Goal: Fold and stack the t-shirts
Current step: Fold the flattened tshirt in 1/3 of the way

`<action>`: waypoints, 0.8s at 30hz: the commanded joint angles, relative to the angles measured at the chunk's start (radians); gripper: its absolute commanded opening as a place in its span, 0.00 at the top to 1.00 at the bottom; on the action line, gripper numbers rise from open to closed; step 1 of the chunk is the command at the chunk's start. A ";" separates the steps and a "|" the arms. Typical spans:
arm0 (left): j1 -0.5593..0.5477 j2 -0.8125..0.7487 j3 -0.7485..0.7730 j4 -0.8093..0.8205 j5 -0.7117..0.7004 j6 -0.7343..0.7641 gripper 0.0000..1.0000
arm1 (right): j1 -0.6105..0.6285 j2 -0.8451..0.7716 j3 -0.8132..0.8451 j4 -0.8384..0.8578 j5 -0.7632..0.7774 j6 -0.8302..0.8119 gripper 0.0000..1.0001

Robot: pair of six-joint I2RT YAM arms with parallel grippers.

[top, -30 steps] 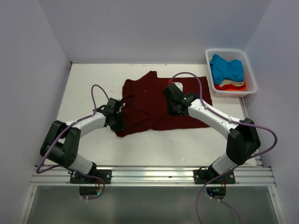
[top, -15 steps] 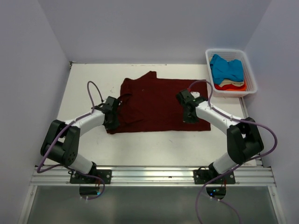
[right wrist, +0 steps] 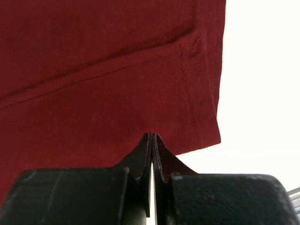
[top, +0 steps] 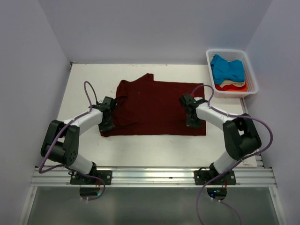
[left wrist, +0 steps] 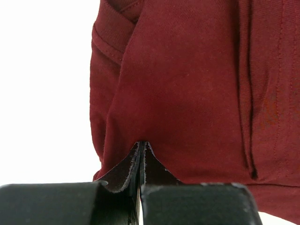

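The dark maroon t-shirt (top: 152, 108) lies spread flat across the middle of the white table, folded into a rough rectangle. My left gripper (top: 106, 125) is shut on its near left edge, and in the left wrist view (left wrist: 141, 143) the closed tips pinch the maroon cloth (left wrist: 187, 84). My right gripper (top: 192, 123) is shut over its near right edge, and in the right wrist view (right wrist: 152, 135) the tips are over the hemmed cloth (right wrist: 93, 70) near its corner. A bright blue t-shirt (top: 227, 68) lies on top of a cream one (top: 228, 83) and an orange-red one (top: 236, 87) in the basket.
The white slatted basket (top: 251, 75) stands at the back right corner. Grey walls close in the table on the left, back and right. A metal rail (top: 150, 176) runs along the near edge. Purple cables loop over both arms.
Both grippers have pulled the maroon t-shirt outward. It has gone from bunched and partly lifted to spread flat. The right gripper moved right, the left moved left.
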 commanded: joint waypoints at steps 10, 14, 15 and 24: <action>0.078 -0.043 0.008 -0.060 -0.028 0.071 1.00 | -0.012 0.068 -0.109 0.065 -0.030 0.010 1.00; 0.090 -0.047 -0.005 -0.060 -0.020 0.076 1.00 | -0.015 0.099 -0.123 0.055 -0.059 0.004 1.00; 0.092 -0.047 -0.005 -0.063 -0.009 0.077 1.00 | -0.015 0.102 -0.123 0.051 -0.079 0.002 1.00; 0.098 -0.044 -0.004 -0.083 0.057 0.097 1.00 | -0.016 0.183 -0.102 -0.026 -0.260 -0.041 1.00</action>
